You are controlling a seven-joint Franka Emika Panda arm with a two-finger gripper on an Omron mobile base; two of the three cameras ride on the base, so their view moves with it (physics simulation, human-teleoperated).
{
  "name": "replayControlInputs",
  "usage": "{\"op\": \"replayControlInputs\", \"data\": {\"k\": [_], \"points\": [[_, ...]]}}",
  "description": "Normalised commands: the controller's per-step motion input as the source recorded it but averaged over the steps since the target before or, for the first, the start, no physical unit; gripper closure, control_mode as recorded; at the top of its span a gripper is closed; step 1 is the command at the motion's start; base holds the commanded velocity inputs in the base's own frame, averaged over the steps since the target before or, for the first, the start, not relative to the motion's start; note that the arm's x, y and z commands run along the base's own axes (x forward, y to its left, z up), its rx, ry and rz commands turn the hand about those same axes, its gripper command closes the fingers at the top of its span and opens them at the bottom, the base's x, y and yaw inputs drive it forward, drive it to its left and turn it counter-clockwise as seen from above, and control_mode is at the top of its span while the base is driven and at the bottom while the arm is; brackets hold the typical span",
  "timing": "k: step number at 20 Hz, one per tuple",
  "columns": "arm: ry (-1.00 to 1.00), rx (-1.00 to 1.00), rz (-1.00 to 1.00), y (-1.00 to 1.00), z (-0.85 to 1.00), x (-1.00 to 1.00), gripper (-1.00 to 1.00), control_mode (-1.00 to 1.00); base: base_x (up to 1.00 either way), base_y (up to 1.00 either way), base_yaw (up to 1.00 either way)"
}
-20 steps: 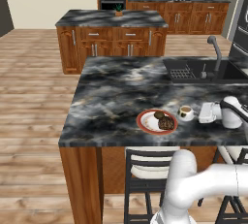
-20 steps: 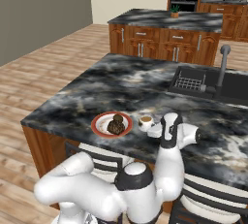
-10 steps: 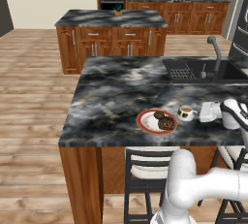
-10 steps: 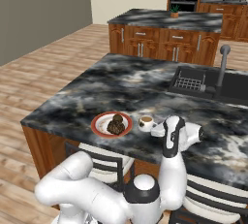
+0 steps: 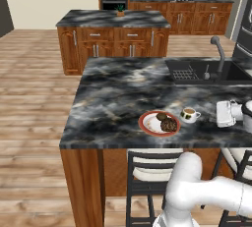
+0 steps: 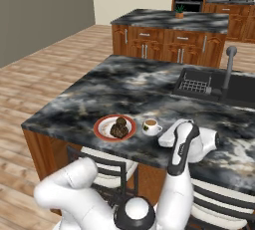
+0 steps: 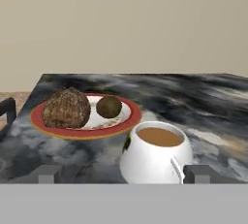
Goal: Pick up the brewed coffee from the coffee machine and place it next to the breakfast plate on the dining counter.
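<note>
While the tool [image 7: 121,173] gapes, coffee [image 7: 154,152] sits beyond its tips.

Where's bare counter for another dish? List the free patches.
On the dining counter, the widest free patch runs from the breakfast plate back to the sink. It is crowded at the front edge: plate, brewed coffee, then the gripper, close together.

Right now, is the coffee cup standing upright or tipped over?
Upright. The coffee cup stands on the dining counter beside the breakfast plate, its brown liquid level.
</note>
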Motion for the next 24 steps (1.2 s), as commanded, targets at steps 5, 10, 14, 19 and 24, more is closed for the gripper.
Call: {"op": "replayControlInputs", "data": {"k": [5,10,14,19,24], "points": [[-0.52,-0.29,0.03,0.49,1.00,-1.00,-1.00,-1.00,0.00,0.00,0.00],[-0.42,-0.32,0.00,0.54,0.99,-1.00,-1.00,-1.00,0.00,0.00,0.00],[-0.24,-0.29,0.00,0.52,0.74,-0.91,-1.00,-1.00,0.00,0.00,0.00],[-0.14,-0.18,0.00,0.10,0.63,-0.49,-1.00,-1.00,0.00,0.00,0.00],[-0.01,-0.03,0.00,-0.08,0.05,-0.42,-1.00,-1.00,0.00,0.00,0.00]]}}
